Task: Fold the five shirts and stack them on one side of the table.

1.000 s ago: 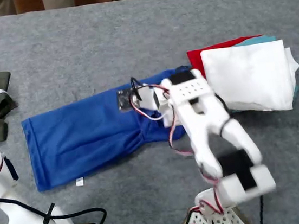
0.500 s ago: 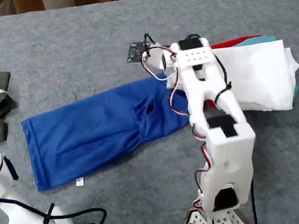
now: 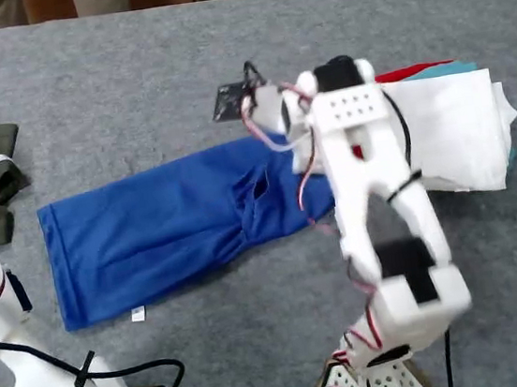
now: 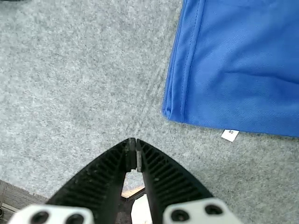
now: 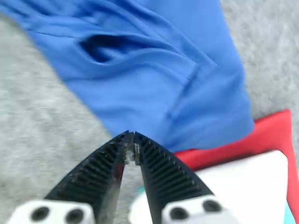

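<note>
Lifted off the limp, bright blue shirt (image 3: 150, 230), right gripper (image 5: 131, 140) sits closed and empty; shirt probably best taken by a hem corner.

High camera looks down; close wrist cameras share the blue shirt (image 3: 150, 230).

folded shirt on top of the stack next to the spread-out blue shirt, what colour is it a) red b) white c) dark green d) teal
b: the white folded shirt lies on top of the stack, with only the edges of a red shirt and a teal shirt showing from under it.
</note>
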Tool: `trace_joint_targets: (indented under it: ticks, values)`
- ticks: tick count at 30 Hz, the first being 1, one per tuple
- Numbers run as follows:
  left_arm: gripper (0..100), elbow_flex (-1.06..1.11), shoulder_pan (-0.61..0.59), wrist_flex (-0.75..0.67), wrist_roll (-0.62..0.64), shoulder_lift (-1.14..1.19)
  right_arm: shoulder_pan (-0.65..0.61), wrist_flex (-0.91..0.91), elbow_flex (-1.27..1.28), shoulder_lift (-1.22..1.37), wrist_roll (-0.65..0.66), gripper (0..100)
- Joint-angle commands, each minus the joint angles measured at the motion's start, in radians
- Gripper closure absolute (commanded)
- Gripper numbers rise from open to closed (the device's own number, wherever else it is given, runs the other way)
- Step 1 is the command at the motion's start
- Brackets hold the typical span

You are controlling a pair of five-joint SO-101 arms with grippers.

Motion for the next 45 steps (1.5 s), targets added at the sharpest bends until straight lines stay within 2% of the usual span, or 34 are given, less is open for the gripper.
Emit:
trace_joint_targets:
  ticks: [1,4,7,11,16,20,24,29,31,36,40,45]
  values:
    - [98,-0.044,0.002,-0.011,-0.009,-0.015,-0.093,-0.087,0.219,-0.179,-0.026,99.7]
    - [98,-0.044,0.002,-0.011,-0.009,-0.015,-0.166,-0.226,0.366,-0.200,-0.087,99.6]
    - [98,-0.044,0.002,-0.011,-0.009,-0.015,-0.222,-0.307,0.404,-0.148,-0.130,99.6]
    - [98,-0.044,0.002,-0.011,-0.009,-0.015,-0.249,-0.399,0.314,-0.002,-0.176,99.6]
    - [98,-0.044,0.002,-0.011,-0.009,-0.015,-0.225,-0.465,0.071,0.249,-0.176,99.6]
    - [98,-0.044,0.000,-0.009,-0.009,-0.015,-0.222,-0.367,-0.151,0.418,-0.195,99.7]
    - [98,-0.044,0.000,-0.006,-0.009,-0.015,-0.223,-0.203,-0.291,0.424,-0.226,99.7]
    - [98,-0.044,0.000,-0.006,-0.009,-0.015,-0.203,-0.209,-0.298,0.430,-0.224,99.7]
    - [98,-0.054,0.000,-0.005,-0.009,-0.015,-0.189,-0.201,-0.308,0.414,-0.229,99.7]
    - [98,-0.149,0.000,0.011,-0.009,-0.007,-0.147,-0.011,-0.410,0.216,-0.247,99.7]
    - [98,-0.218,0.002,0.044,-0.008,-0.005,-0.102,0.092,-0.369,0.064,-0.245,99.7]
    - [98,-0.219,0.002,0.044,-0.011,-0.005,-0.064,-0.020,-0.157,0.048,-0.255,99.7]
